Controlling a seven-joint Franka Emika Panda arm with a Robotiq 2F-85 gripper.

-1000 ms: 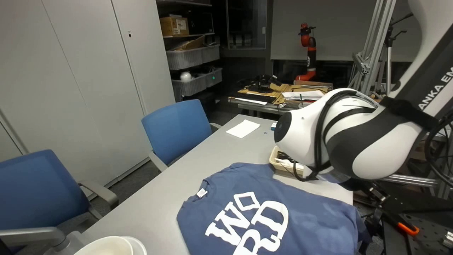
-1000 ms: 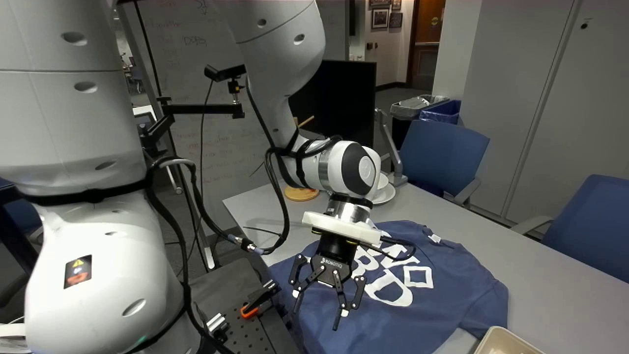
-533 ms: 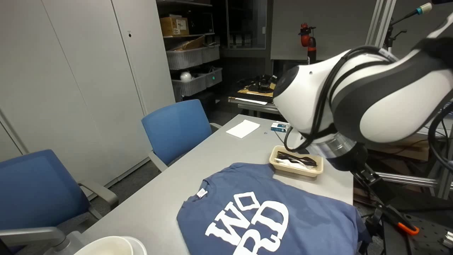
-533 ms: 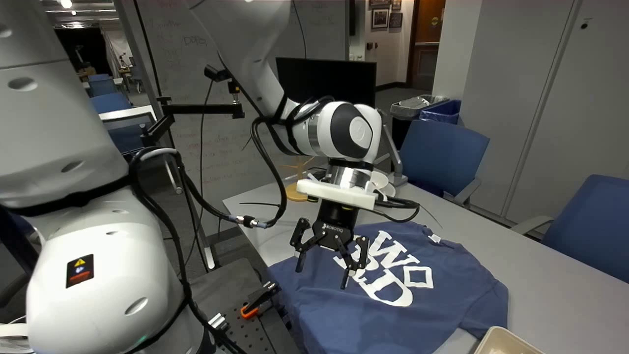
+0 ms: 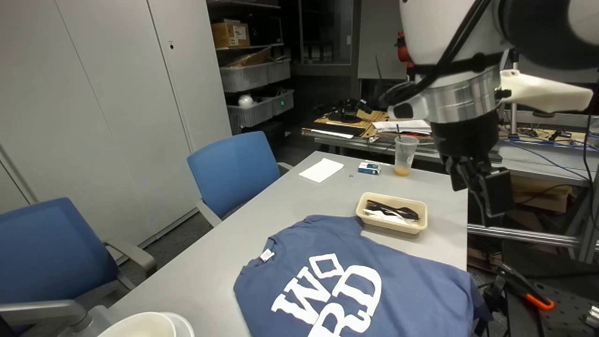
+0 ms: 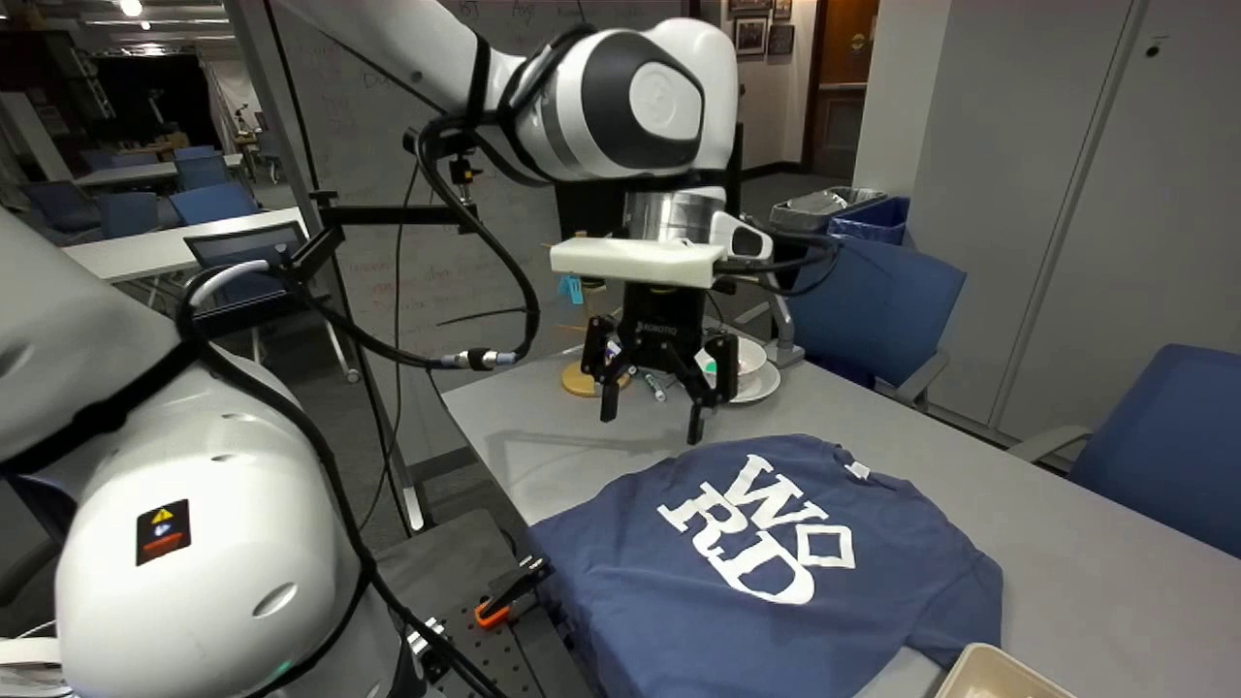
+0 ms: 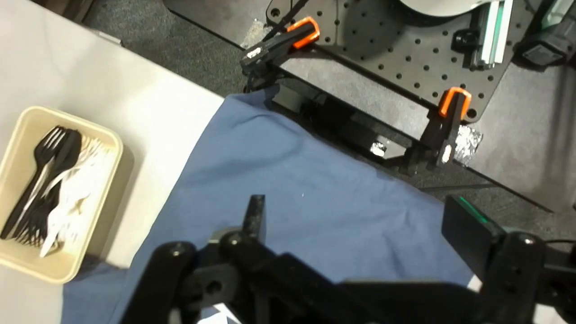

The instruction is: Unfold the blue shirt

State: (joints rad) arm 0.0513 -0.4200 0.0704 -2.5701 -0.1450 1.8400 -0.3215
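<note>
My pincer (image 6: 652,417) points downward in an exterior view, its two black fingers (image 6: 609,399) spread wide; in the wrist view my fingertips (image 7: 470,236) stand well apart, a broad gap between them. Directly above the pincer a pale bar (image 6: 635,262) juts out crosswise, and over that sits my silver collar (image 6: 669,215). Higher above the pincer my rounded wrist (image 6: 625,102) makes the bend into my sloping forearm (image 6: 412,58), and a black cable (image 6: 530,310) loops down from there.
</note>
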